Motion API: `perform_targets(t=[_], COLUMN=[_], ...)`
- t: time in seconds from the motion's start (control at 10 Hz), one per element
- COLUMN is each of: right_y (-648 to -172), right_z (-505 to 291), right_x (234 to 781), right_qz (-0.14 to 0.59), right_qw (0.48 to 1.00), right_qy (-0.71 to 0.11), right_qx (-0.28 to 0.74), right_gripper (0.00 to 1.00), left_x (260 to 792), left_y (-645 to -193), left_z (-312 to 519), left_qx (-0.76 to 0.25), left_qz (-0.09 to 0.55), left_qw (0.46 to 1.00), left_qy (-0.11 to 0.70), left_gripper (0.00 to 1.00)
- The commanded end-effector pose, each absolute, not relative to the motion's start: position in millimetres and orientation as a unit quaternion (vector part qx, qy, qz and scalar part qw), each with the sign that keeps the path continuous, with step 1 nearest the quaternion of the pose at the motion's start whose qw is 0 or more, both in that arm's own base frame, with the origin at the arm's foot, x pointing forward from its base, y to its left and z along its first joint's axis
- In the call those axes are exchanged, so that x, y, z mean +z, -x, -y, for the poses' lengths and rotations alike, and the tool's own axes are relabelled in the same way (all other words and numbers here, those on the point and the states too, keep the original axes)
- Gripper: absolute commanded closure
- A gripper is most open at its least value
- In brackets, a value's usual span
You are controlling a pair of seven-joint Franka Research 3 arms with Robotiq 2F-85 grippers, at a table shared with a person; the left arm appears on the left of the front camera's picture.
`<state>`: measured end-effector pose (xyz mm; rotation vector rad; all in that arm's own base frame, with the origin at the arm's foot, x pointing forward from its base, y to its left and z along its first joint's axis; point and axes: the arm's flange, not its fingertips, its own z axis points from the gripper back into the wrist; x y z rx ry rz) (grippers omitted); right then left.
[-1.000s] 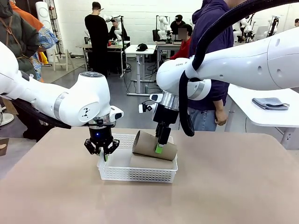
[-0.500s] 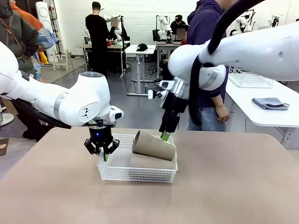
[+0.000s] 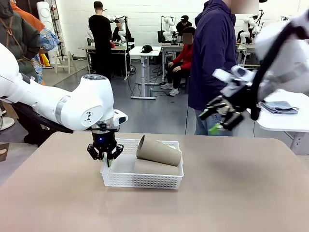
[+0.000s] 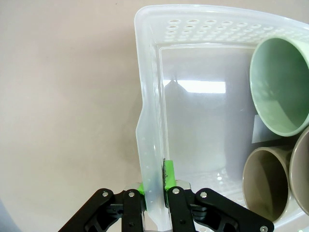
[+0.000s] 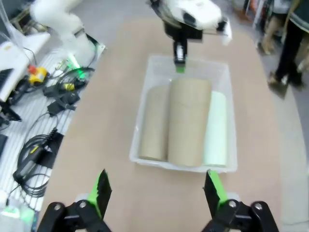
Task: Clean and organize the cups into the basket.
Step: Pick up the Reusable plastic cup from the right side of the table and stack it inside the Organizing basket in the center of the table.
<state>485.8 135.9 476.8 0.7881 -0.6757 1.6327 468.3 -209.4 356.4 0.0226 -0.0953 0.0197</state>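
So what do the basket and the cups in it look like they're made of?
The basket looks like thin white plastic, semi-glossy: its wall lets light through, its rim is perforated, and its floor reflects the lights. The tan cups and the mint cup have a flat matte surface with no glare, possibly matte plastic or a fibre composite; the look alone doesn't settle it.

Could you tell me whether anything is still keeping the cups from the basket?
Nothing visible does: all three cups, two tan and one mint, already lie in the basket. The left claw is shut on its wall; the right claw is open, apart from it.
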Motion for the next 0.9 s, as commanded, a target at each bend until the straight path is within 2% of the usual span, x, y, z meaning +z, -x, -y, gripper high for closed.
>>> perform_targets(t=[0.0,0.4,0.8], right_y=[-465,-471,-453], right_z=[-73,15,33], right_x=[455,416,390], right_qz=[0.331,0.403,0.434], right_qw=[0.52,0.519,0.577], right_qy=[-0.391,-0.442,-0.408], right_qx=[0.684,0.611,0.558], right_gripper=[0.0,0.0,0.0], left_x=[358,358,358], left_y=[-468,-468,-468], left_z=[210,210,210], left_qx=[0.005,0.005,0.005], left_qz=[0.05,0.05,0.05], left_qw=[0.999,0.999,0.999], left_qy=[-0.012,-0.012,-0.012], left_gripper=[1.0,1.0,1.0])
